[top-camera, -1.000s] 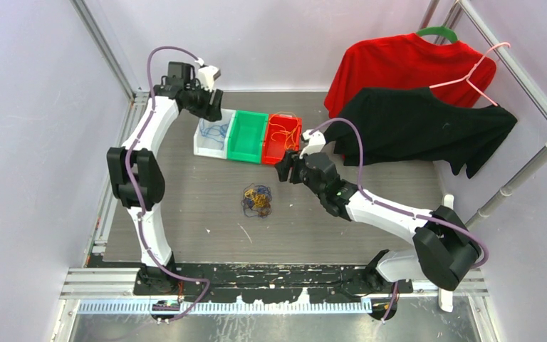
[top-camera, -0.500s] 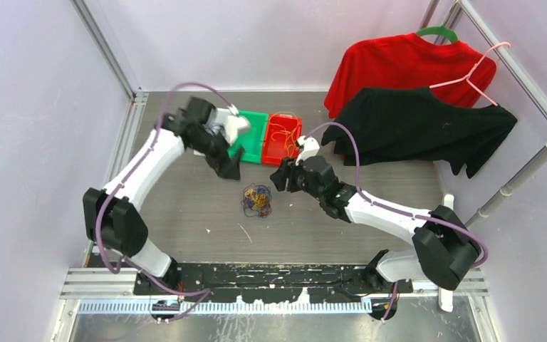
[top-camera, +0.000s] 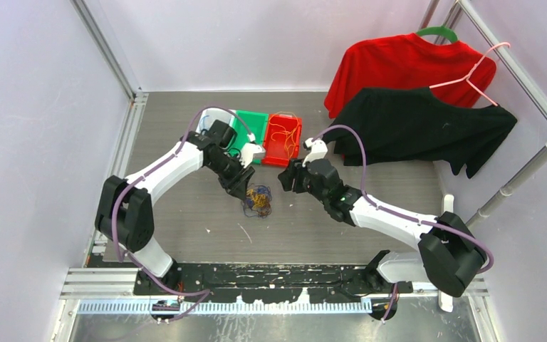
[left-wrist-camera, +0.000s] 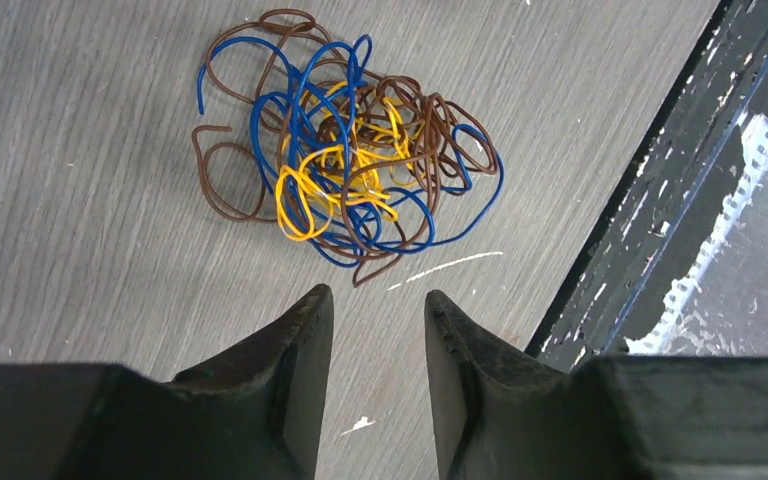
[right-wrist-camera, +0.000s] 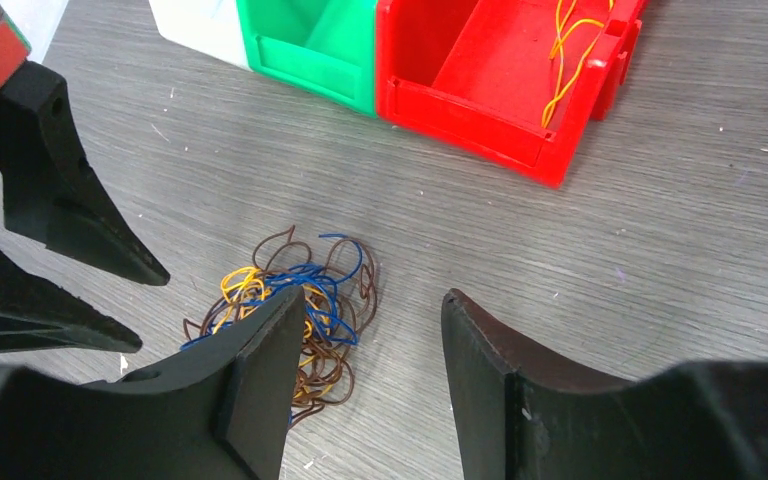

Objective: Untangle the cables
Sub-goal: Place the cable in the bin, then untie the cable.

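Top external view: cables (top-camera: 258, 200) lie in one clump on the table (top-camera: 185, 206), between the two grippers.
Nearer arm: left gripper (top-camera: 245, 190) is just beside the clump's far-left edge. The right gripper (top-camera: 285, 179) is near, on the clump's right.
Left wrist bearing: clump straight ahead of the fingertips, not touching.
Left jaws: narrowly parted, nothing between them.
Right jaws: about half open, empty.
Clump shape: roughly round, no clear long axis.
Appearance: blue, yellow and brown loops interwoven, with one blue free end sticking out.
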{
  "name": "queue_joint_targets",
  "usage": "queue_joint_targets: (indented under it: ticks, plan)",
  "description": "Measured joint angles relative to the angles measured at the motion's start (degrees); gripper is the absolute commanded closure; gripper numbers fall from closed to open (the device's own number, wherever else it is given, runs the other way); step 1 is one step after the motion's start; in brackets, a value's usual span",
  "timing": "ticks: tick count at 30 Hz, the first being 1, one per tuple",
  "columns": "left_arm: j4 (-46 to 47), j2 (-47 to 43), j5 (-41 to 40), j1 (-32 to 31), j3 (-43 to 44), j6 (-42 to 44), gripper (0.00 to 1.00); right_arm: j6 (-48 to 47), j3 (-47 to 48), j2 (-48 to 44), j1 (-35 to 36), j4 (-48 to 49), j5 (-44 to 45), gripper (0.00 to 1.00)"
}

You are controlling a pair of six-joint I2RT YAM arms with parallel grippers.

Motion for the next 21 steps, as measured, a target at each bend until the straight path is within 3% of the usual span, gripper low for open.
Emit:
queue_joint_targets:
  ticks: [8,18,21]
  plan:
    - [5.09,2.19,0.76,-0.02,-3.93,-0.94,0.66,0.2,-0.22,-0.24,-0.37,-0.02,0.7,0.43]
    - [10.75,3.3,0.37,-0.02,-6.43,-3.76,0.99,0.92,-0.22,-0.24,-0.37,0.0,0.72,0.49]
    - [11.37,3.63,-0.02,0.0,-6.43,-4.09,1.0,1.27,-0.22,-0.24,-0.37,0.0,0.68,0.52]
